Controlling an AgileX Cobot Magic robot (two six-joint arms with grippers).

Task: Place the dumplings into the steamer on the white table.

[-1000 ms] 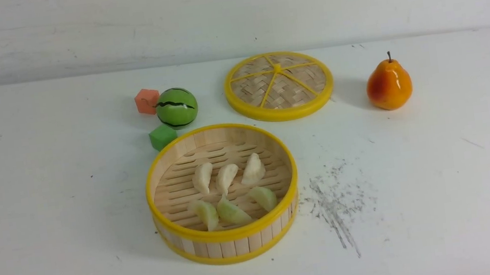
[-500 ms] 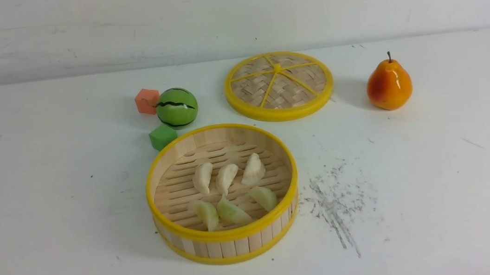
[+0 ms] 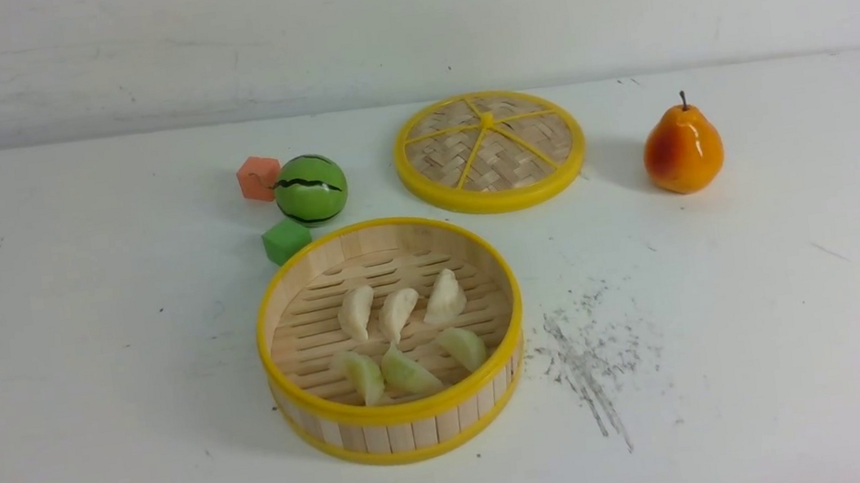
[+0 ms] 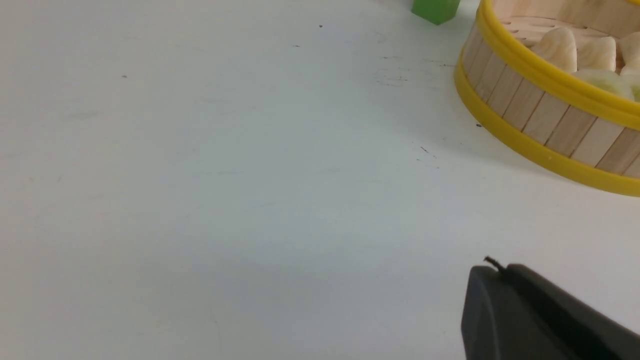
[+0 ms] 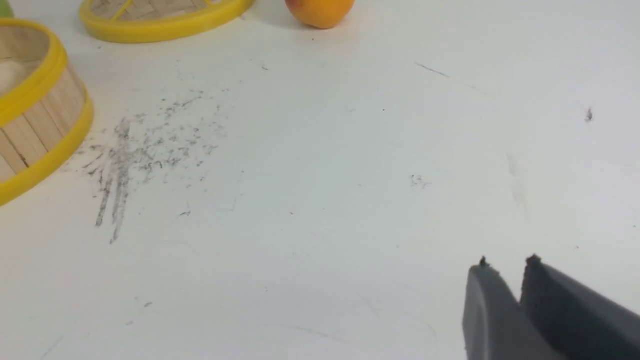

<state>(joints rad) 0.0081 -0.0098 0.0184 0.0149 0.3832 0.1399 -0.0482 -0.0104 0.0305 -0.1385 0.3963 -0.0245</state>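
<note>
1. Steamer (image 3: 403, 433): pale wood-slat wall and slotted wood floor, matt; rims of smooth yellow plastic.
2. Dumplings (image 3: 397, 311) inside the steamer: matt, soft-looking surface.
3. Lid (image 3: 488, 150) behind the steamer: woven bamboo strips, rough; yellow plastic rim and spokes.
4. Pear (image 3: 682, 149), right of the lid: glossy, smooth.
5. Green ball (image 3: 310, 190), left of the lid: glossy.
6. Green cube (image 3: 285, 240) and orange cube (image 3: 258, 177), beside the ball: matt.
7. White table (image 3: 781, 362): smooth, matt, grey scuffs right of the steamer.
</note>
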